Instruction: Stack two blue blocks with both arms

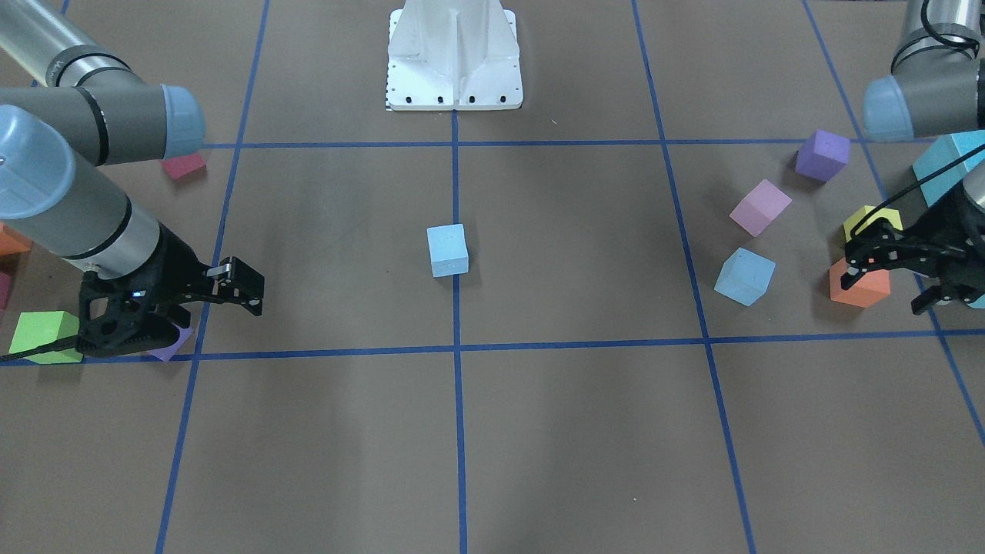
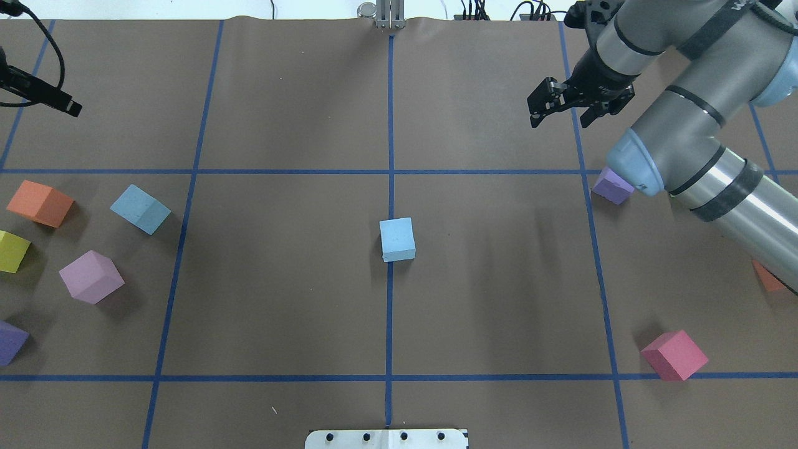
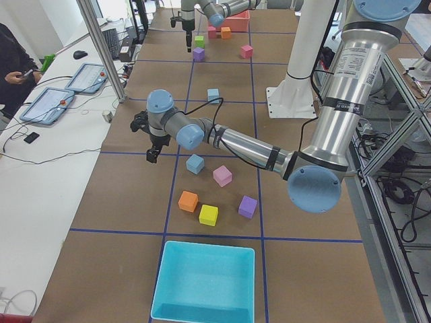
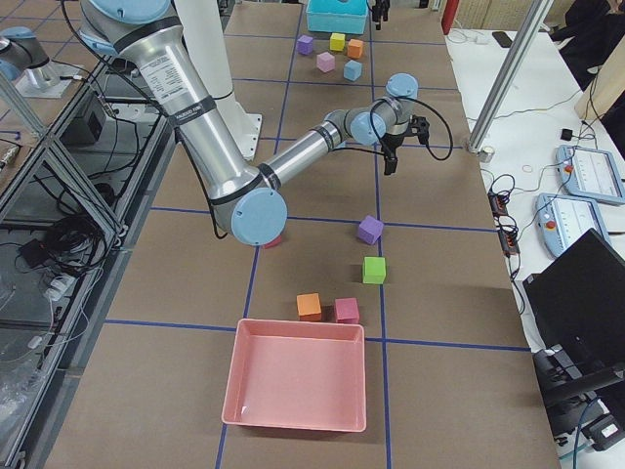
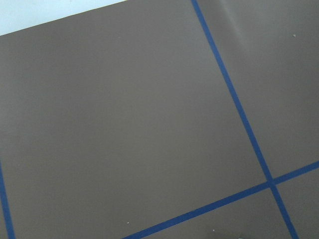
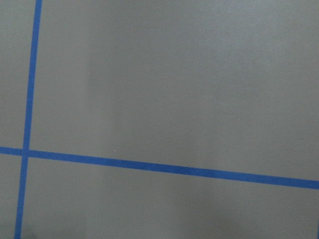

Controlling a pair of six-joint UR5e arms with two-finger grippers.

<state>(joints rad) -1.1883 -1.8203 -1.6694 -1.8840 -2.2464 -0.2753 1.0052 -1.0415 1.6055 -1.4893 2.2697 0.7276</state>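
One pale blue block sits at the table's middle on the centre tape line, also in the front view. The second blue block lies on my left side among other cubes, also in the front view. My left gripper is open and empty, hovering beyond that block near the far left edge; only one of its fingers shows in the overhead view. My right gripper is open and empty, hovering over bare table at the far right. Both wrist views show only brown table and blue tape, save for a white surface past the table's edge in the left one.
Orange, yellow, lilac and purple cubes lie near the left blue block. A purple cube, a red cube and a green cube lie on the right side. A turquoise box and a pink tray stand at the table's ends.
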